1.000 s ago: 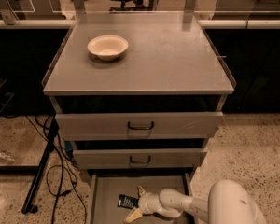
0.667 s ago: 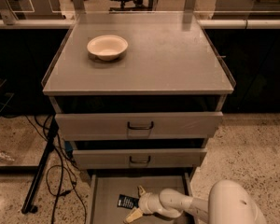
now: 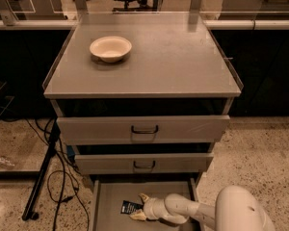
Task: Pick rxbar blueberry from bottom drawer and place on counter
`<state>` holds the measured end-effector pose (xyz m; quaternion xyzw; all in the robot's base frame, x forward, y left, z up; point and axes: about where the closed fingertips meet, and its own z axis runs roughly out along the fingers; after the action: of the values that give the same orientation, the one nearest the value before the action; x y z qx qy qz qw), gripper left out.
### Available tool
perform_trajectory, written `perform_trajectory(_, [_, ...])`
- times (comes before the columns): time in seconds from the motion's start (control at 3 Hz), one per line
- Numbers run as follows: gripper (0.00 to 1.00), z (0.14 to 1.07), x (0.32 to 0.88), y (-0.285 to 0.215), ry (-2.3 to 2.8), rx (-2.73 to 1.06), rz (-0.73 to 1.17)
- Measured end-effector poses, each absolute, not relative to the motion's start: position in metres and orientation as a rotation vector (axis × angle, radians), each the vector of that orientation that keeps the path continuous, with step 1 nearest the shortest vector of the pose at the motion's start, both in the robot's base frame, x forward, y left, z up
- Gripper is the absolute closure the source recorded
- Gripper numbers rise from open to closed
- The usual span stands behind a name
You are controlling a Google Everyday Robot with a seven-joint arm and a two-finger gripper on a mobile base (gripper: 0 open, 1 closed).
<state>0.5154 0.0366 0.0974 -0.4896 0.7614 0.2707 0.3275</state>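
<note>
The rxbar blueberry [image 3: 131, 207], a small dark wrapper with white lettering, lies on the floor of the open bottom drawer [image 3: 111, 201] at its left middle. My gripper [image 3: 140, 207] reaches into the drawer from the right on a white arm, with one cream finger above and one below the bar's right end. The fingers are spread and not closed on the bar. The counter [image 3: 168, 57] is the grey top of the cabinet above.
A cream bowl [image 3: 111, 48] stands at the counter's back left. Two upper drawers with dark handles [image 3: 144, 129] stick out slightly above the bottom drawer. Black cables and a stand leg [image 3: 43, 177] lie on the floor at the left.
</note>
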Motion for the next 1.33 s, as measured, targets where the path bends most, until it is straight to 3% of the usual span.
perform_trajectory(0.33, [0.65, 0.0973, 0.5154, 0.0367, 1.994, -1.282, 0.709])
perform_trajectory(0.67, [0.96, 0.0973, 0.5153, 0.0367, 1.994, -1.282, 0.709])
perform_trajectory(1.33, [1.00, 0.0975, 0.5153, 0.0367, 1.994, -1.282, 0.709])
